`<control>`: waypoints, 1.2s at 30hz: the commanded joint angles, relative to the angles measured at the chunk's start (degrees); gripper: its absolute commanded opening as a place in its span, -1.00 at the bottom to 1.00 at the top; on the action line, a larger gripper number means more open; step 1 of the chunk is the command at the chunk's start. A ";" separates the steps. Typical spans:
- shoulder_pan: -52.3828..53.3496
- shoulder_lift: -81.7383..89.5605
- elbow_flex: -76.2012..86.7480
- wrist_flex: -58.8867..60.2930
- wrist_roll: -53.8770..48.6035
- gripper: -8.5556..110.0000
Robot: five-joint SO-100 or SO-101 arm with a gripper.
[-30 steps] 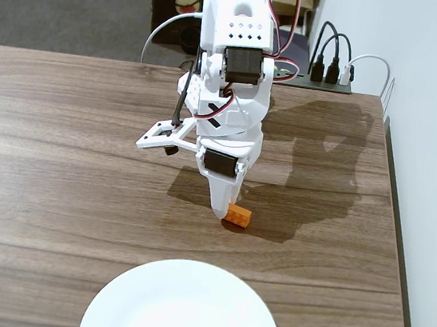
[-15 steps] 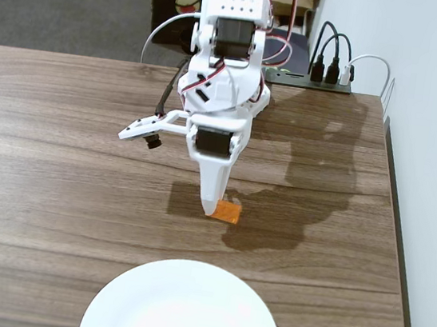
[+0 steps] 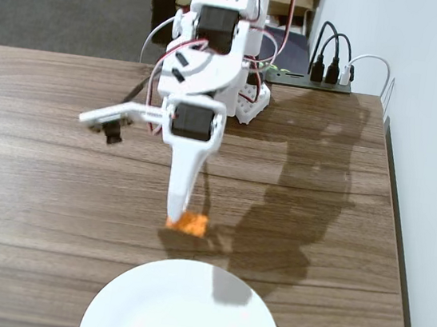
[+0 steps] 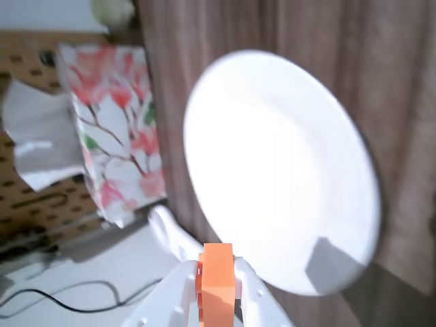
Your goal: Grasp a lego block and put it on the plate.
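The small orange lego block (image 3: 188, 222) is clamped between the white fingers of my gripper (image 3: 179, 216), held well above the wooden table a short way behind the plate. In the wrist view the block (image 4: 218, 279) stands on edge between the two white jaws, which press on both its sides, so my gripper (image 4: 218, 272) is shut on it. The large white round plate (image 3: 183, 312) lies at the front edge of the table, partly cut off by the frame. In the wrist view the plate (image 4: 279, 170) fills the middle, just beyond the block.
The arm's base (image 3: 248, 95) stands at the table's back edge with a black power strip (image 3: 318, 78) and cables to its right. The table's right edge (image 3: 394, 203) runs along a white wall. A floral box (image 4: 112, 122) stands off the table in the wrist view.
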 commanded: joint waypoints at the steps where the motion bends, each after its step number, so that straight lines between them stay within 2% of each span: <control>1: -0.09 -5.36 -6.59 -2.20 -0.18 -0.85; 10: -0.09 -22.94 -20.74 -0.88 1.76 -0.85; 20: -0.18 -36.91 -33.49 9.93 7.38 -0.84; 27: -0.53 -43.77 -39.90 15.12 10.99 -0.85; 36: -0.53 -45.44 -40.96 14.77 10.81 -0.85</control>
